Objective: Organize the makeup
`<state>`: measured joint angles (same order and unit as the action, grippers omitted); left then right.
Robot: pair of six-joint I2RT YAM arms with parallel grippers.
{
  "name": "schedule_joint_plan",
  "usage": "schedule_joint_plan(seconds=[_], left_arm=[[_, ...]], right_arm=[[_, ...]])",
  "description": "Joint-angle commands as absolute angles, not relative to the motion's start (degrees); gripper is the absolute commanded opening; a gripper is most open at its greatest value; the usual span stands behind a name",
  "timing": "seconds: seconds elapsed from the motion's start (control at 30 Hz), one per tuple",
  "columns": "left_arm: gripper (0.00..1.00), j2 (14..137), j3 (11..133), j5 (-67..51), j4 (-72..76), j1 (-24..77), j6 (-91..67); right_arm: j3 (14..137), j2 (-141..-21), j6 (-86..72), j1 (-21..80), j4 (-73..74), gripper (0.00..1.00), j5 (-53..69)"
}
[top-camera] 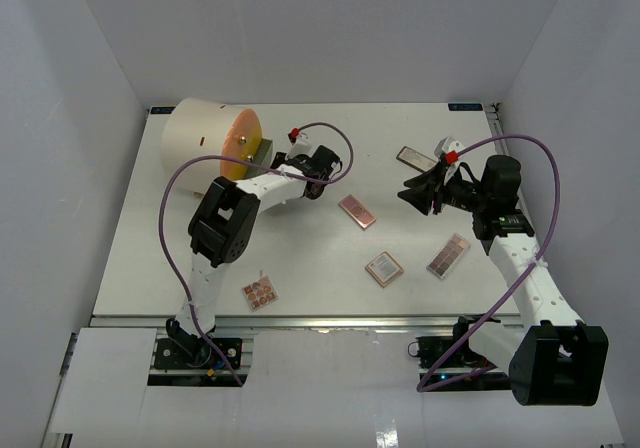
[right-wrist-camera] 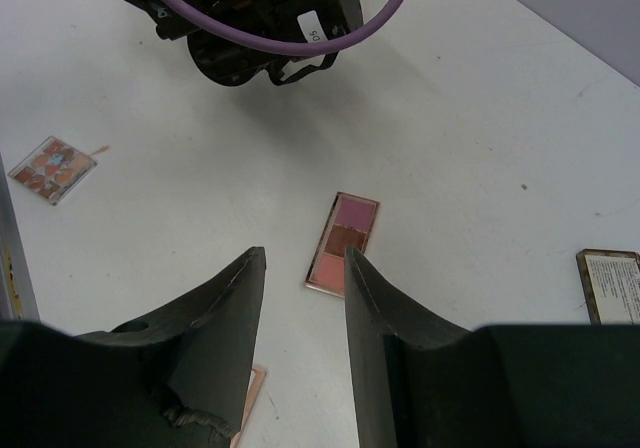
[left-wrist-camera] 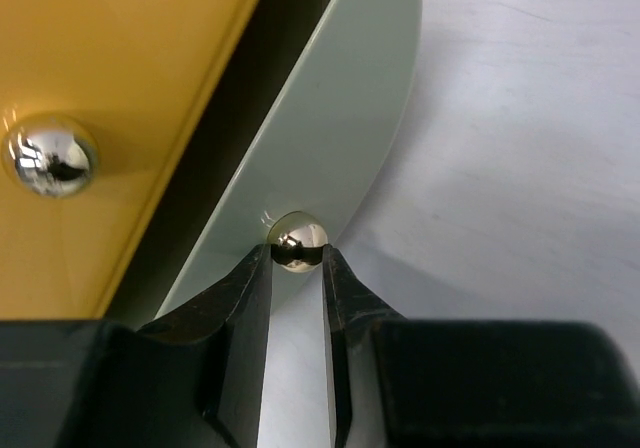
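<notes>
Top view: your left pincer (top-camera: 272, 157) is up at the cream cylinder (top-camera: 200, 136), upper left of frame, right by its orange face (top-camera: 243, 146). Your right pincer (top-camera: 408, 194) hangs over the counter (top-camera: 300, 258), right of centre. Five palettes lie flat and apart from each other. The pink palette (top-camera: 357, 211) is at centre. The square palette (top-camera: 384, 268) and long palette (top-camera: 448, 256) are lower right. The multi-shade palette (top-camera: 260, 292) is lower left. The dark-edged palette (top-camera: 413, 157) is just above the right pincer.

Left wrist: your left pincer (left-wrist-camera: 298, 256) is clenched on a small gold knob (left-wrist-camera: 298, 238) at frame centre, a finger touching each side. The knob sits on a pale green panel (left-wrist-camera: 340, 118). The orange face fills the upper left and carries a chrome knob (left-wrist-camera: 50, 155).

Right wrist: your right pincer (right-wrist-camera: 302, 258) is released, fingers apart, nothing between them. The pink palette (right-wrist-camera: 342, 241) lies on the counter just past the tips. The multi-shade palette (right-wrist-camera: 53, 168) is at the left edge and the dark-edged palette (right-wrist-camera: 610, 285) at the right edge.
</notes>
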<state>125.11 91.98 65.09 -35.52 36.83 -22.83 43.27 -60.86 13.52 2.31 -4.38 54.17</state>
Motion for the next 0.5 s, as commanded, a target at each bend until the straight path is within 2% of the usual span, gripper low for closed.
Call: schedule_joint_plan(seconds=[0.0,0.3,0.4,0.47], left_arm=[[0.01,120.32,93.07,59.06,-37.5,40.29,-26.85],[0.03,121.53,96.17,58.56,-42.31,43.0,-31.28],[0.12,122.08,97.21,58.69,-43.84,43.07,-32.05],[0.23,121.99,97.9,57.96,-44.87,43.07,-32.28]], right_arm=[[43.59,-60.46,13.81,2.02,-4.92,0.44,54.67],[43.57,-60.18,13.82,1.93,-4.92,0.44,54.58],[43.51,-60.05,13.96,1.86,-4.92,0.44,54.51],[43.51,-59.97,14.03,1.79,-4.92,0.45,54.49]])
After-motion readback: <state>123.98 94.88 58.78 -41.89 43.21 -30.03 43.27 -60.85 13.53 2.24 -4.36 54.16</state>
